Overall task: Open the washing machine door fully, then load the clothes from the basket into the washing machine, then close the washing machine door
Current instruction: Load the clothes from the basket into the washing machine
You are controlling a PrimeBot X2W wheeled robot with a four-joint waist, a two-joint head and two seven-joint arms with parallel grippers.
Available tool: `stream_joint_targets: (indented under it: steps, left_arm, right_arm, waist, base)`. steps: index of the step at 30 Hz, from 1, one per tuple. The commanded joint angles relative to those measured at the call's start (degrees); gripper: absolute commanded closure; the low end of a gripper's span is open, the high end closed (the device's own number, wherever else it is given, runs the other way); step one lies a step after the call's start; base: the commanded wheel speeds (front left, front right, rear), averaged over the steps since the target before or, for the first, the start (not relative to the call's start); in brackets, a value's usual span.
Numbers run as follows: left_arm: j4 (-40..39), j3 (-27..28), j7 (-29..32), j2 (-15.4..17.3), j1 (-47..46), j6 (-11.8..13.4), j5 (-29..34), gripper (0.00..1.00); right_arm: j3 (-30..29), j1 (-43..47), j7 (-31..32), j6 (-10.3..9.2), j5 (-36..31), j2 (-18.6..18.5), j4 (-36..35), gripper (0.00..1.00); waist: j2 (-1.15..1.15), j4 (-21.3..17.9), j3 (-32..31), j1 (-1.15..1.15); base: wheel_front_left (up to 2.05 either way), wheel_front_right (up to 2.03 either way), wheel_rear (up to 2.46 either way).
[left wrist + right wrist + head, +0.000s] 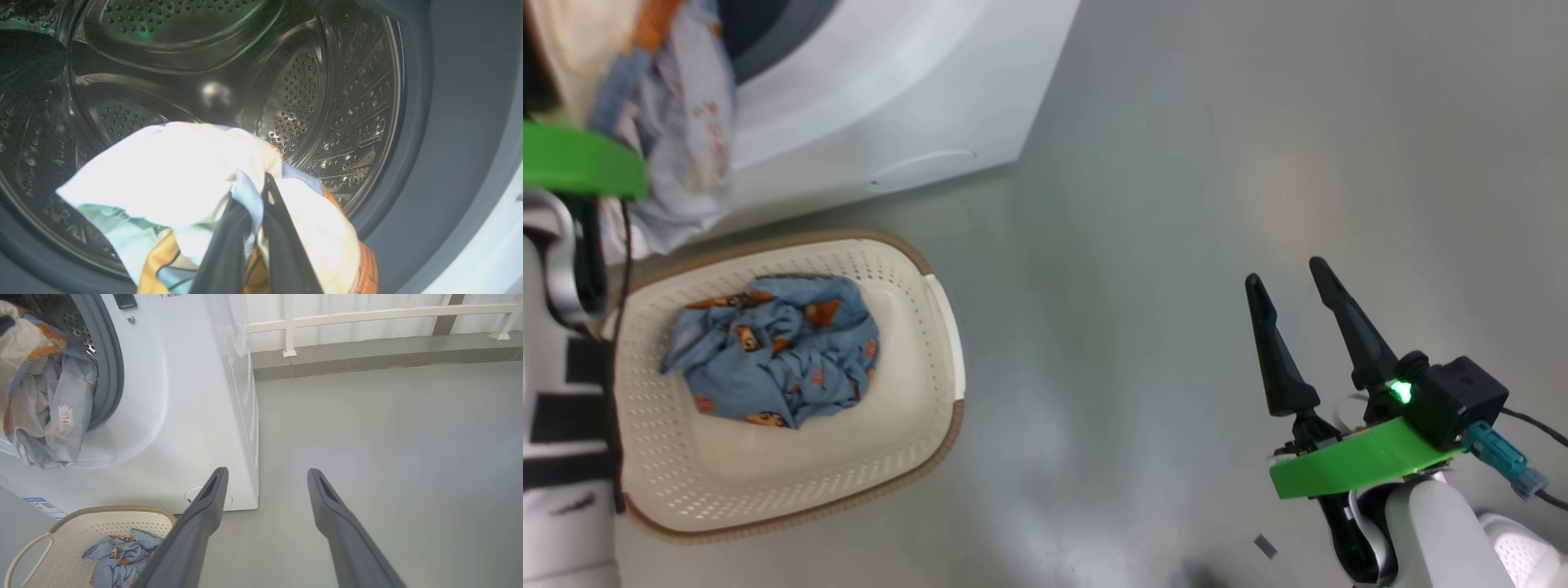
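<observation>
Left wrist nears drum (pixel 310 90); head and right wrist share basket (pixel 768 474).

The right pincer (pixel 1285 273), lower right of the head view, is made of two long, tapered dark fingers (pixel 1278 359). A bright green plate (pixel 1356 465) is fitted at their base, with a black camera block (pixel 1458 400) lit by a green light (pixel 1401 392). A teal plug (pixel 1499 461) and black cable (pixel 1535 425) are attached. The forearm (pixel 1437 531) is white. Black stripes (pixel 564 416) are seen on white casing (pixel 560 563) at the left edge.
</observation>
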Motion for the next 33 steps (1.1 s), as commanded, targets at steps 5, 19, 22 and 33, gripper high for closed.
stream_joint_targets:
  steps: [5, 19, 22, 33]
  left_arm:
    - [-0.35, 1.96, -0.34, 3.42, -4.89, 0.06, 2.08, 1.0]
    - [4.0, 3.26, -0.34, 6.47, -14.37, 0.71, 4.41, 1.0]
    - [3.89, 3.27, -0.35, 6.65, -16.75, 1.11, 4.8, 1.0]
    - [1.34, 3.7, -0.35, 8.81, -21.58, 2.76, 6.29, 1.0]
  right_arm:
    - [2.2, -0.94, -0.68, 0.52, 0.66, 0.02, -1.32, 0.0]
    - [3.9, -2.54, -0.68, 0.52, 0.16, 0.02, -1.14, 0.0]
    - [4.09, -2.78, -0.68, 0.52, -0.1, 0.03, -1.23, 0.0]
    - [5.05, -3.61, -0.68, 0.52, 0.13, 0.03, -1.42, 0.0]
  waist:
    - [0.0, -2.25, 3.38, -0.01]
    - [0.0, -4.62, 7.41, -0.01]
    - [0.0, -4.79, 8.31, -0.01]
    - [0.0, -5.74, 10.4, -0.01]
  base:
    - [0.0, 0.0, 0.0]
    - [0.0, 0.0, 0.0]
    - [0.0, 0.0, 0.0]
    - [0.0, 0.0, 0.0]
